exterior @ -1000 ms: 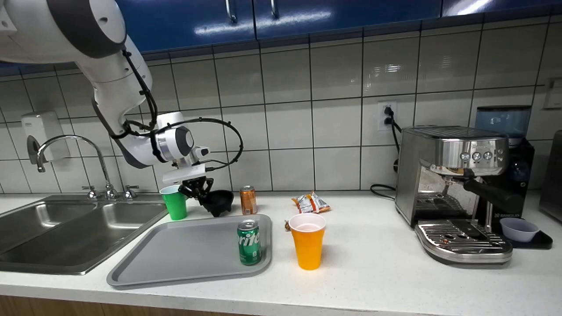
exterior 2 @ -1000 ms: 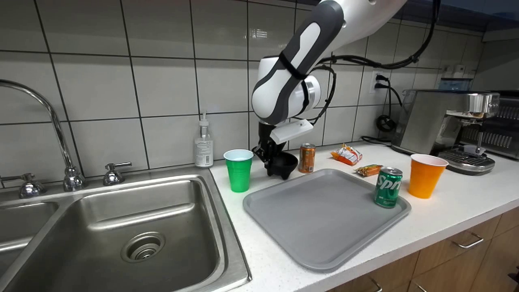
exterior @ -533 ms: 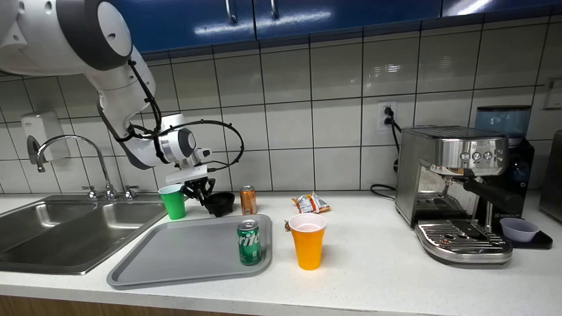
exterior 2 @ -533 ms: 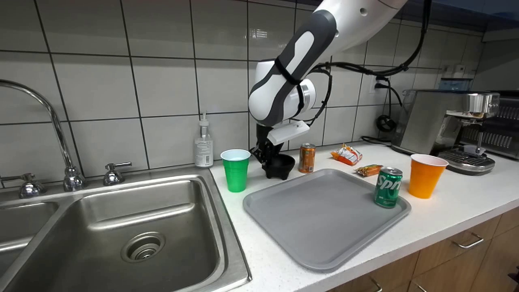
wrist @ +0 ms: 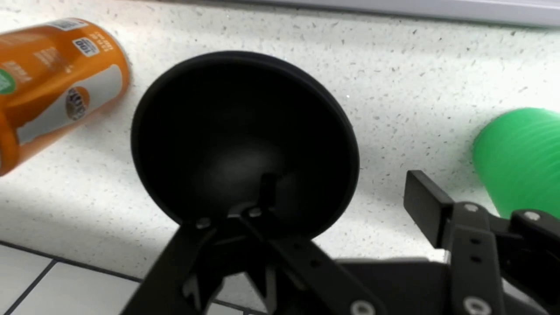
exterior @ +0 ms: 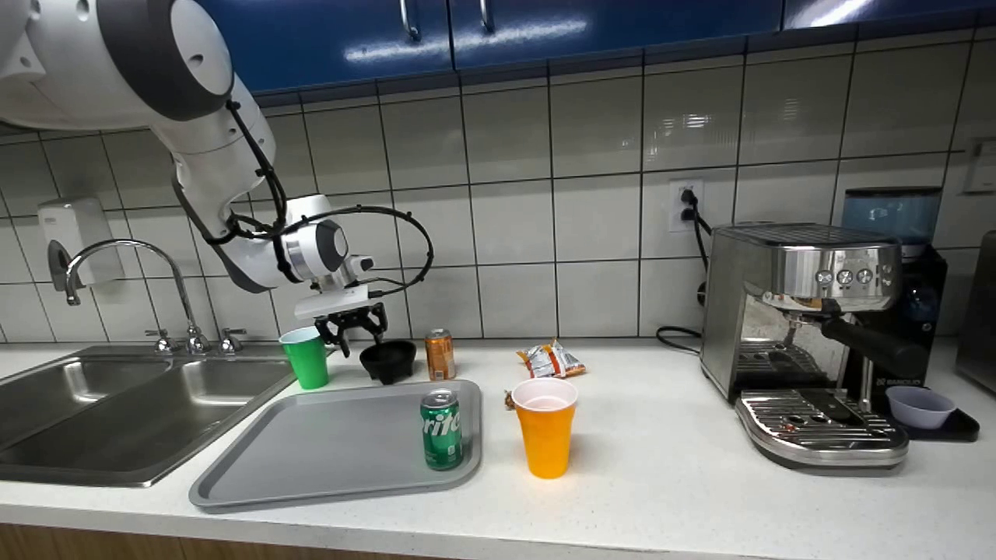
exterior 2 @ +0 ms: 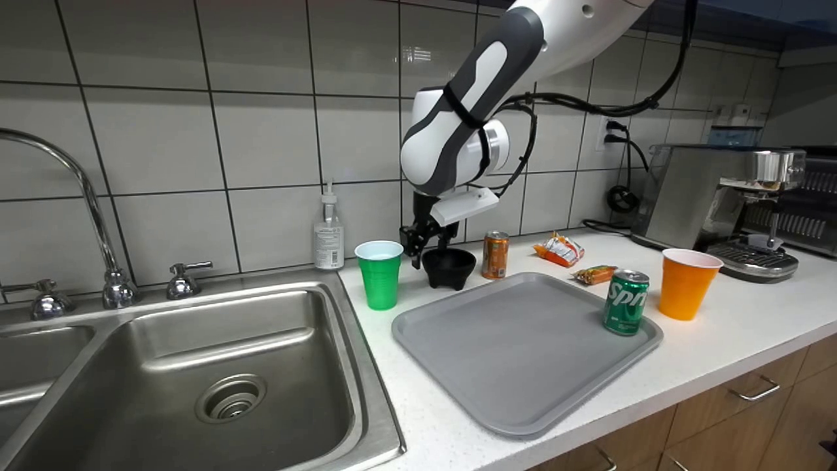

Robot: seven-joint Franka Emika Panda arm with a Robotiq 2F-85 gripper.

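In an exterior view the tool (exterior: pixel 362 347) hangs above the left side of a black bowl (exterior: pixel 389 362), its jaws standing wide apart. The bowl rests upright on the white surface (exterior: pixel 661 467), just beyond the far edge of a gray tray (exterior: pixel 311 447). Close on its left stands a green cup (exterior: pixel 307 361), and close on its right an orange can (exterior: pixel 440 355). A green Sprite can (exterior: pixel 441 430) stands in the tray's near right corner, and an orange cup (exterior: pixel 546 435) stands on the surface to the right of the tray. Farther right is a steel coffee machine (exterior: pixel 801 264), and a tiled wall (exterior: pixel 599 218) runs along the far side.

In an exterior view the bowl shows short feet set on the surface; one side of the tool reaches down over its far rim, the other beside the green cup. A sink (exterior 2: pixel 376 412) with a curved faucet (exterior 2: pixel 93 216) lies left of the green cup, with a pump bottle (exterior 2: pixel 328 239) at the sink's far right corner. An orange-and-white packet (exterior 2: pixel 561 250) lies right of the orange can, and a smaller packet (exterior 2: pixel 594 274) lies nearer, just beside the tray.

In the wrist view the fingers (wrist: pixel 428 210) are well spread: one reaches over the bowl's rim, the other stands outside it, between the bowl and the green cup. Whether the tool touches the bowl cannot be told.
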